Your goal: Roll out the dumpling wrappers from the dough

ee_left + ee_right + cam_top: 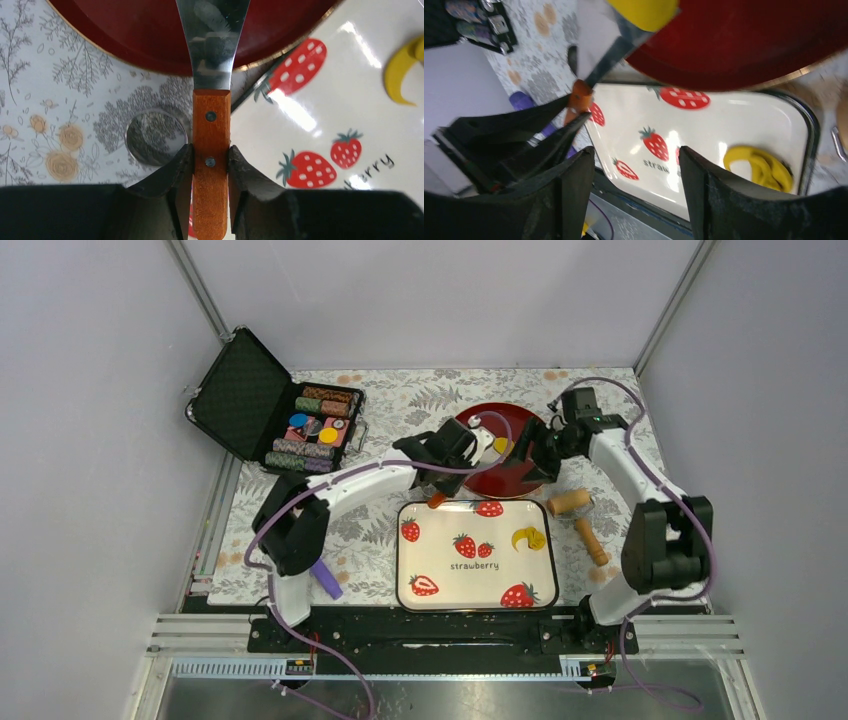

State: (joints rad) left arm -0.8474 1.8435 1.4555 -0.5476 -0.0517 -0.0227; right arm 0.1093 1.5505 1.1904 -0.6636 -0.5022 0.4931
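Fingers [170, 172] of my left gripper [210, 160] are pinched on the wooden handle of a spatula [211, 125], one pad on each side, and its steel blade runs out past the far edge of the strawberry tray [435, 555] over the red plate [500, 418]. My right gripper [636, 155] hangs above the right part of the red plate with its fingers [574, 190] spread apart and nothing between them. The dumpling wrapper [501, 445], a small yellow disc, is at the plate beyond the tray, right by the tip of the blade; I cannot tell whether it rests on the blade or on the plate. The dough [527, 538] lies inside the tray near its right side as a curled yellow crescent. A metal ring [156, 136] lies flat on the floral cloth [380, 400] just off the tray's far left corner, beside the spatula handle. A wooden rolling pin [582, 523] lies on the cloth just right of the tray. A purple object [326, 580] sits left of the tray's near corner, and an open chip case [300, 420] stands well beyond its far left corner.
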